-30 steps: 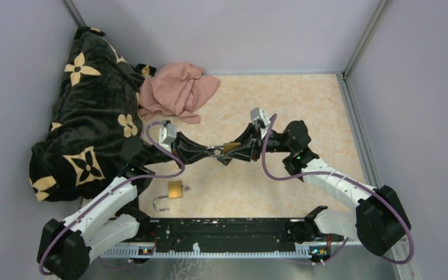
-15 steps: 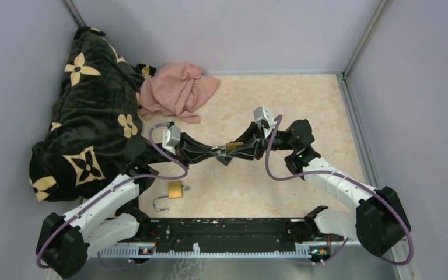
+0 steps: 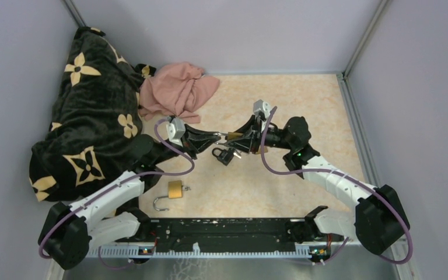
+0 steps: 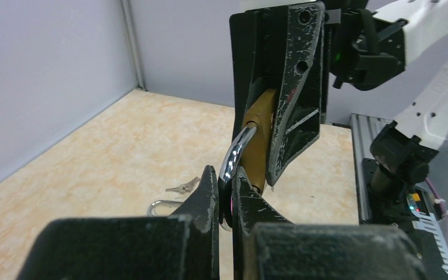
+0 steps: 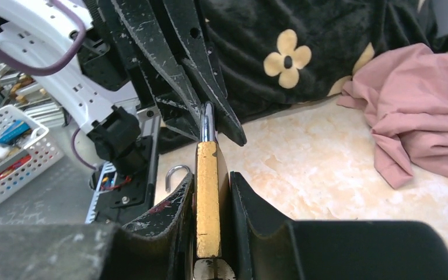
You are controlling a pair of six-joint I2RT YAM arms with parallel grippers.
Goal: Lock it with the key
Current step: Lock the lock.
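Left pincer point(image 4: 226, 175) is pressed together on the steel shackle point(image 4: 236, 149), and the right pincer point(image 5: 210, 178) pinches the brass padlock point(image 5: 207, 198) by its flat sides. The two arms hold one lock between them, lifted off the bench point(image 3: 303, 105) about midway across. Its long axis runs along the line from one pincer to the other, shackle toward the left arm, body toward the right. I cannot tell from here whether the shackle is seated in the body.

A key is in the bottom of the held lock. Another lies flat on the bench, nearer the arm bases and on the left arm's side, just beside a second padlock point(image 3: 175, 189) whose hoop lies open. A black padlock lies below the meeting pincers. To my eye the left arm is the nearer one to the key by the open padlock, but it would first have to let go.
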